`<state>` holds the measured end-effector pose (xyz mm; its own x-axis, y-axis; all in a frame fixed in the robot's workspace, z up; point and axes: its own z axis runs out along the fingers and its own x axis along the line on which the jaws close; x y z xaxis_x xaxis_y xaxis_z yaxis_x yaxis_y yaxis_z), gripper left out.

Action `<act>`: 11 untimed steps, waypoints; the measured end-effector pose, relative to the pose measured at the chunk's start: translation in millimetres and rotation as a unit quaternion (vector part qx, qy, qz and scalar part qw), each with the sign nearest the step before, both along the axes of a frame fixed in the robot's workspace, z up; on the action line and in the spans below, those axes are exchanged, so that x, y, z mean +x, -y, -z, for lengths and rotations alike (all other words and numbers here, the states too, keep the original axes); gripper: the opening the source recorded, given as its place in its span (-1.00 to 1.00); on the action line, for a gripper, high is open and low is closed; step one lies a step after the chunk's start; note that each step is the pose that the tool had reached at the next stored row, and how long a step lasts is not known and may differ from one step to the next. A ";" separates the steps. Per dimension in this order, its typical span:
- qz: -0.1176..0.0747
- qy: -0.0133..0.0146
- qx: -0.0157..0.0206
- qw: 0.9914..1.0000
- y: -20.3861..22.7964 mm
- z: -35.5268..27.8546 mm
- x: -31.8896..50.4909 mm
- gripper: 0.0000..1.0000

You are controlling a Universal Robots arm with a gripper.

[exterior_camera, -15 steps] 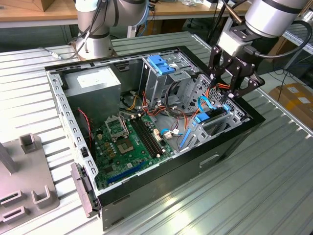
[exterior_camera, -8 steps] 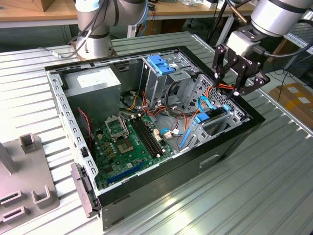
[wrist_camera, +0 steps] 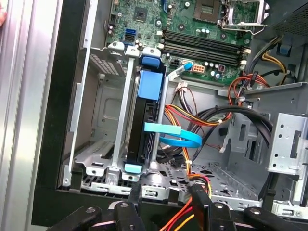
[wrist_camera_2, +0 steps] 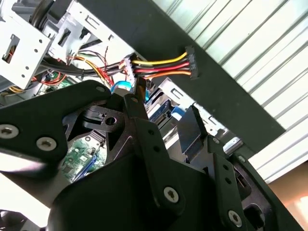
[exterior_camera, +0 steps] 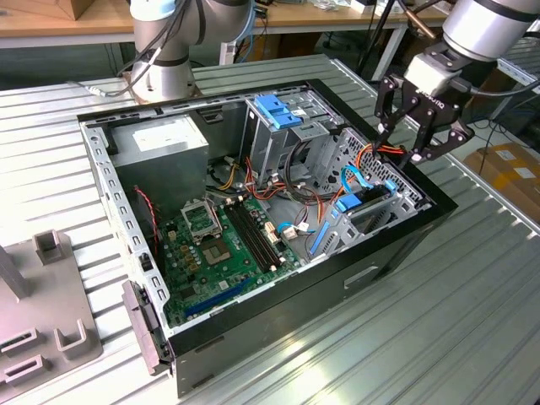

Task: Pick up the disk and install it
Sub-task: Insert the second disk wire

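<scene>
The claw (exterior_camera: 410,143) hovers open and empty above the computer case's (exterior_camera: 396,245) edge, while the disk (wrist_camera: 144,127) sits upright in its bay, blue frame showing.

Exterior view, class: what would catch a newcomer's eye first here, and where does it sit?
The open computer case on the ribbed metal table, its green motherboard laid bare. The black gripper hangs open and empty over the case's edge on the exterior view's right. In the first wrist view, the disk with blue frame stands edge-on in its bay.
</scene>
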<state>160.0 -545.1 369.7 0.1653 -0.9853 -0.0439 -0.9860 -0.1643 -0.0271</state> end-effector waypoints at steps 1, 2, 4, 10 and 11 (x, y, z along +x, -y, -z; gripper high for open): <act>-0.003 0.000 0.000 1.000 -0.1 0.0 2.3 0.07; -0.005 0.000 0.000 1.000 -0.1 0.0 3.8 0.07; -0.012 0.000 0.000 1.000 -0.3 0.0 9.4 0.07; -0.033 0.000 0.000 0.999 -1.1 0.0 25.0 0.07; -0.035 0.000 0.000 0.999 -1.1 0.0 26.7 0.07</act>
